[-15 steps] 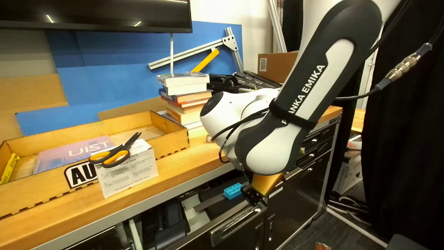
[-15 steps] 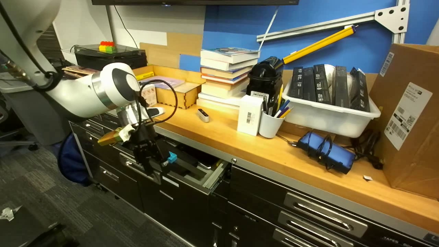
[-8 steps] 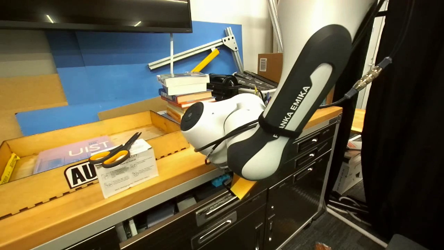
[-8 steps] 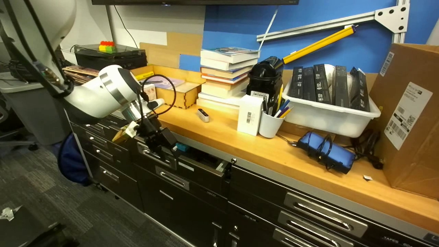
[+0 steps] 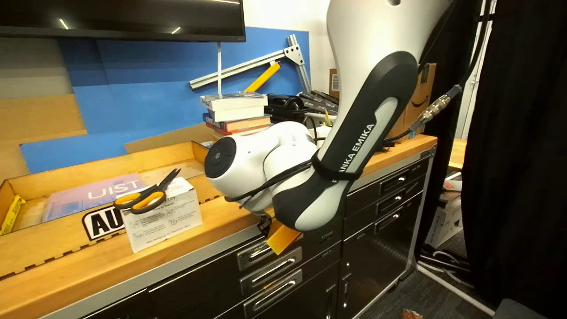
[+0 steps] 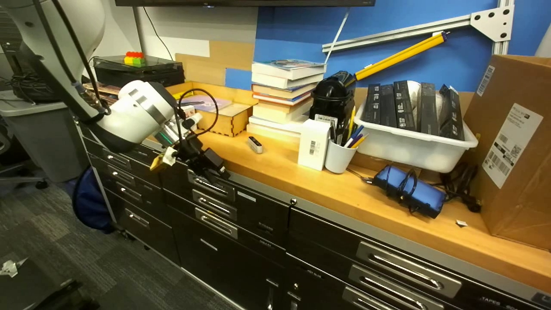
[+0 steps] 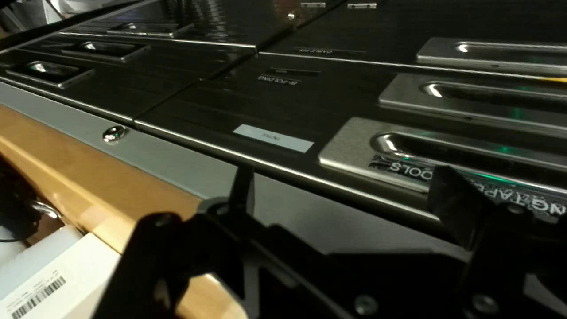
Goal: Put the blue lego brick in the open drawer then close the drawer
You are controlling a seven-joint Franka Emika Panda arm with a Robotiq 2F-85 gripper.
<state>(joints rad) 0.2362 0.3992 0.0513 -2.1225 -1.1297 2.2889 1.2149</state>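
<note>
The drawer (image 6: 262, 204) is the top dark-grey one under the benchtop, and its front looks flush with the cabinet. Its front also shows in an exterior view (image 5: 199, 277) and in the wrist view (image 7: 208, 115), with a silvery bar handle and a label. The blue lego brick is out of view, and the inside of the drawer is hidden. My gripper (image 7: 343, 190) is open with nothing between its fingers. Its fingertips are at the drawer's top front edge near the handle. In an exterior view the gripper (image 6: 219, 172) is just in front of the bench edge.
A white box with scissors (image 5: 161, 217) stands at the bench edge beside a wooden tray (image 5: 217, 177). A book stack (image 6: 282, 94), a small white box (image 6: 313, 144), a pen cup (image 6: 340, 157) and a white bin (image 6: 413, 148) stand on the bench. More drawers lie below.
The drawer has gone from open to shut, pushed in toward the cabinet. My gripper moved with it toward the bench. The blue brick, seen inside the drawer earlier, is now hidden.
</note>
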